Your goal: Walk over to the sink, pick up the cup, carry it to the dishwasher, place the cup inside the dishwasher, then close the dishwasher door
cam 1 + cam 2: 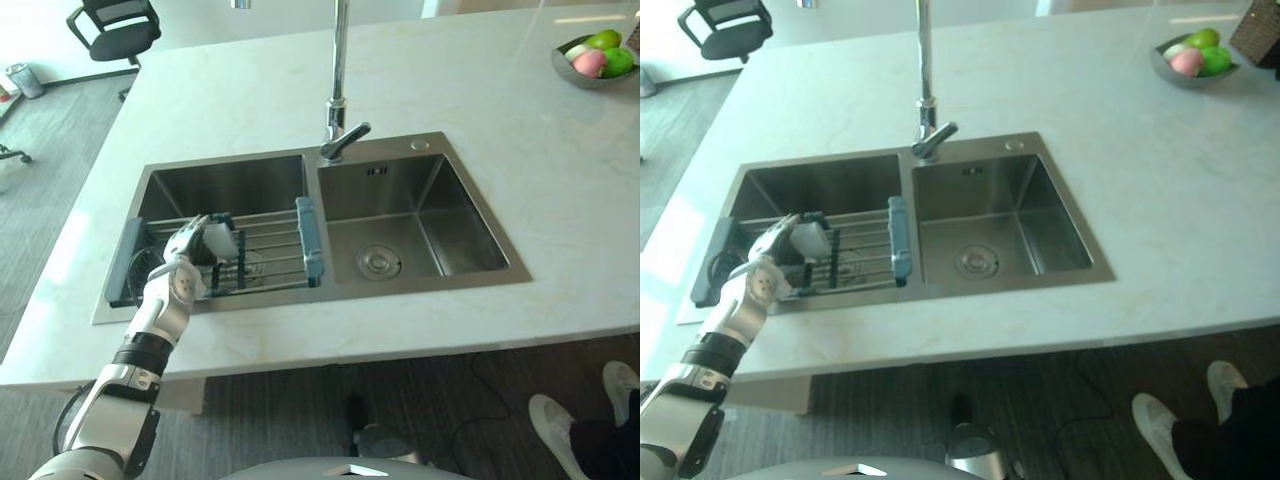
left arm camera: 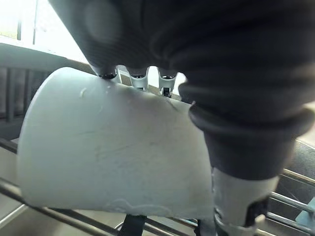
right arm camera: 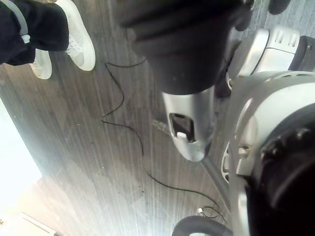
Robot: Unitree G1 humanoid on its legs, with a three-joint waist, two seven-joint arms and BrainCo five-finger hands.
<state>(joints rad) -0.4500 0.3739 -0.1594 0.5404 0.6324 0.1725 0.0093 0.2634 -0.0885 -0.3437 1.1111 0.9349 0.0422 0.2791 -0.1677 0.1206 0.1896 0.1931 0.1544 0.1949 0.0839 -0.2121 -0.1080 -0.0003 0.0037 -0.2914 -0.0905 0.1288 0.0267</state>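
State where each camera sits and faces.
Left eye view: on the head, looking down at the sink; left hand is open at the cup.
Right eye view: beside it, same scene.
Left wrist view: on that wrist, looking along the hand at the cup.
Right wrist view: on that wrist, facing the floor; right hand, a person's shoes.
Shared: eyes and left wrist show the cup.

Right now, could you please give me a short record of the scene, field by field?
cup: white cup on the rack over the left basin of the sink
left hand: left hand at the rack, fingers and thumb open at the cup
right hand: right hand down above the floor
person: shoes by the counter
stage: cup not yet gripped or lifted
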